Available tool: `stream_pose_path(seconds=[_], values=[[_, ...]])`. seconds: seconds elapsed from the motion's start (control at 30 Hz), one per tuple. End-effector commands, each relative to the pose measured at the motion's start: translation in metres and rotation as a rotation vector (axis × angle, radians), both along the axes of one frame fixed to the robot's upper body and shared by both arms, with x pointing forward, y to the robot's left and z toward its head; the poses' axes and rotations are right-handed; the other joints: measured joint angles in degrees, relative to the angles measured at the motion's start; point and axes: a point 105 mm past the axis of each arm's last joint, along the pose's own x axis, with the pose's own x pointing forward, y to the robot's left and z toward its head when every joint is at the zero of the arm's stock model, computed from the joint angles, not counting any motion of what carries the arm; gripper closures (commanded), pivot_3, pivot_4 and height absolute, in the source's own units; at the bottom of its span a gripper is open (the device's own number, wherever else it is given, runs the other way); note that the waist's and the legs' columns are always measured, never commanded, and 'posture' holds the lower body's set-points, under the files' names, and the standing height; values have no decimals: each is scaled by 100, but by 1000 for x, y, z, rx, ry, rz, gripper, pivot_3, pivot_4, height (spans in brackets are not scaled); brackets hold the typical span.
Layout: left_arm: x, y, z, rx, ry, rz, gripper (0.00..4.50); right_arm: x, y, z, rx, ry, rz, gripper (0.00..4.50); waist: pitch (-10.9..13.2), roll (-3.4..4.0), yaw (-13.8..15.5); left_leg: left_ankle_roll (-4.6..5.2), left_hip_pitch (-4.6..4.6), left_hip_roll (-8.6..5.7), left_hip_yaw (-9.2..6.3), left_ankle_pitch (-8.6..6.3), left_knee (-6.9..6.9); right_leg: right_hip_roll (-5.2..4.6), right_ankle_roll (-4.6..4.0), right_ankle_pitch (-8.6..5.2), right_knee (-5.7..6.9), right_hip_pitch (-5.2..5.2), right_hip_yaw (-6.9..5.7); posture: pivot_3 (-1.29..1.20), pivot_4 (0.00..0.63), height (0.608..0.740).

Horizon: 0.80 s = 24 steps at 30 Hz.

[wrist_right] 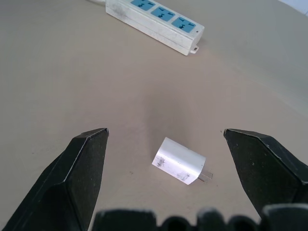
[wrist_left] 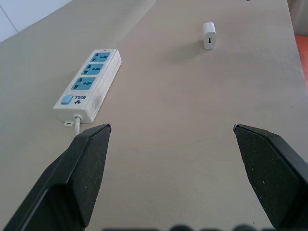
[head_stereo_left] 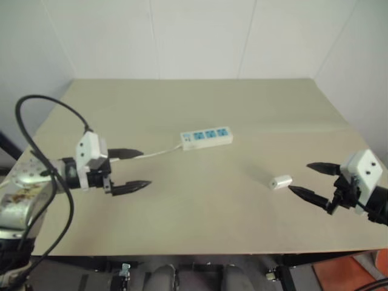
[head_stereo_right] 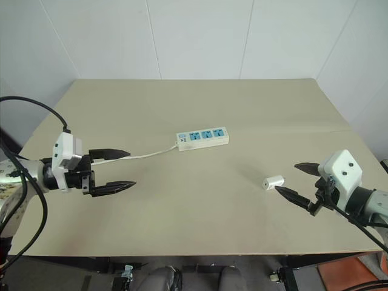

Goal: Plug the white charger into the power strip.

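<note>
Nothing is plugged in yet: the white charger lies loose on the bench toward its right edge, prongs bare, well apart from the power strip mid-bench, whose three sockets stand empty. Left gripper and right gripper both hold fingers wide, empty.

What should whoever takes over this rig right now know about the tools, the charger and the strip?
Left tool: open, empty, near the power strip's cord end.
Right tool: open, empty, right beside the white charger, not gripping it.
Charger lies on its side on the table, prongs visible, apart from the strip.
Strip lies flat mid-table, three blue sockets up and free.
Done: nothing yet.
Left: grasp charger, carry to strip, plug in.
</note>
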Motion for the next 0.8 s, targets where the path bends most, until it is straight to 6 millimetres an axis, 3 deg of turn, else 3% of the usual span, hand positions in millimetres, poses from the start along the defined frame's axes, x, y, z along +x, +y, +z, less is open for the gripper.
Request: stream_pose_path(seconds=[0.03,0.4,0.53,0.8], values=[[0,-2,9,4,-52,-21,53,0,1,15,-23,-67,15,0,0,0,1,0,0,0,0,0,0,0,0,0,0,0,0,0,150,740],[5,-1,11,1,-89,7,53,2,2,16,-21,-73,21,0,1,0,4,0,0,0,0,0,-1,0,0,0,-1,0,0,0,150,740],[37,6,8,56,-160,180,53,3,3,16,-19,-78,25,0,2,-1,45,0,1,-1,0,0,0,0,0,0,0,2,-2,0,150,740],[90,-1,-3,141,-95,269,53,8,6,17,-14,-90,35,0,4,-5,105,1,-4,-13,-1,0,0,0,3,0,-4,2,-8,0,150,740]])
